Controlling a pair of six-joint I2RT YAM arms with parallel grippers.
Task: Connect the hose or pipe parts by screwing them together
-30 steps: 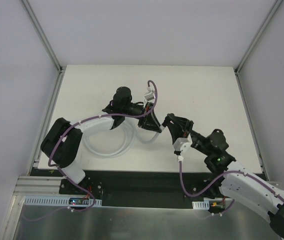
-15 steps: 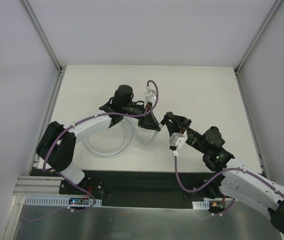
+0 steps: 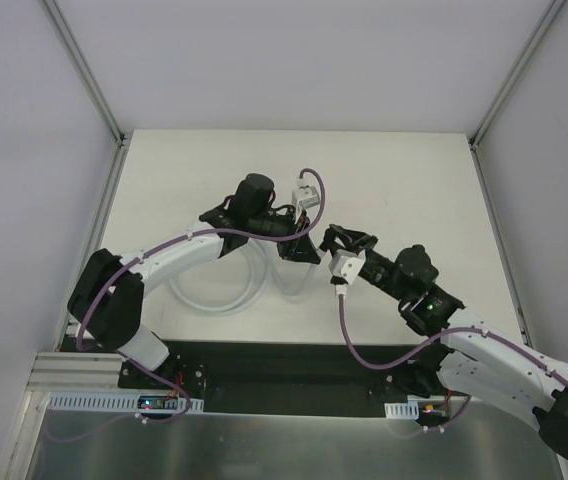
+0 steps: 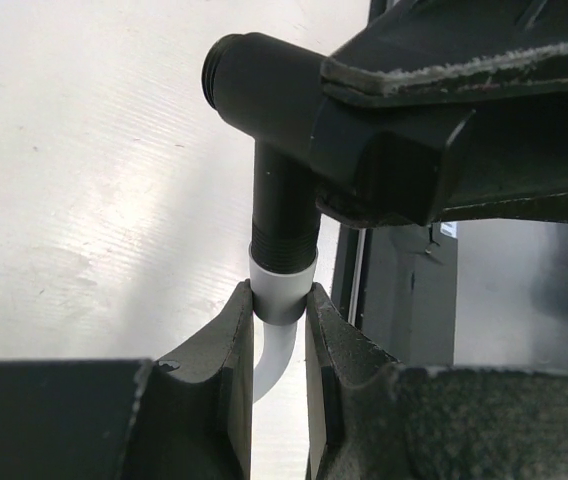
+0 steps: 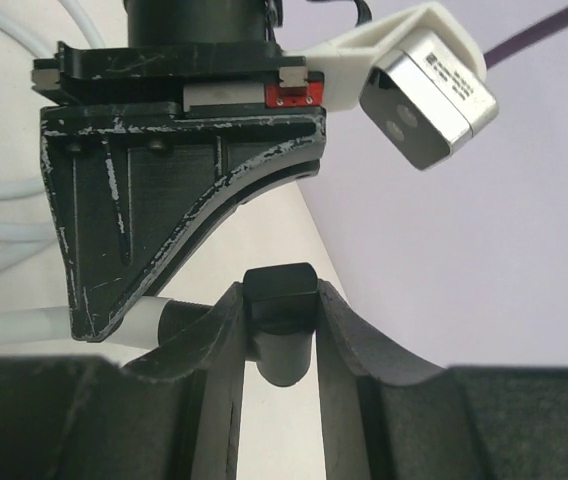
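Observation:
The white hose [image 3: 219, 292] lies looped on the table under my left arm. My left gripper [image 4: 281, 300] is shut on the hose's grey end fitting [image 4: 282, 296]. Directly above that fitting stands the black T-shaped connector [image 4: 276, 150], its threaded stem meeting the fitting. My right gripper [image 5: 279, 290] is shut on the connector [image 5: 282, 345] and reaches it from the right. In the top view the left gripper [image 3: 299, 250] and right gripper [image 3: 330, 242] meet at the table's middle. In the right wrist view the hose [image 5: 19, 327] runs off to the left.
The white table [image 3: 414, 190] is walled by grey panels with metal posts [image 3: 94, 90] at the back corners. Purple cables [image 3: 364, 350] trail along both arms. The left wrist camera [image 5: 429, 95] sits close above the right gripper. A black rail [image 3: 284, 360] runs along the near edge.
The right arm has swung left and its wrist has turned, with the connector still in its grip. The left arm has stretched slightly right. Both grips are unchanged.

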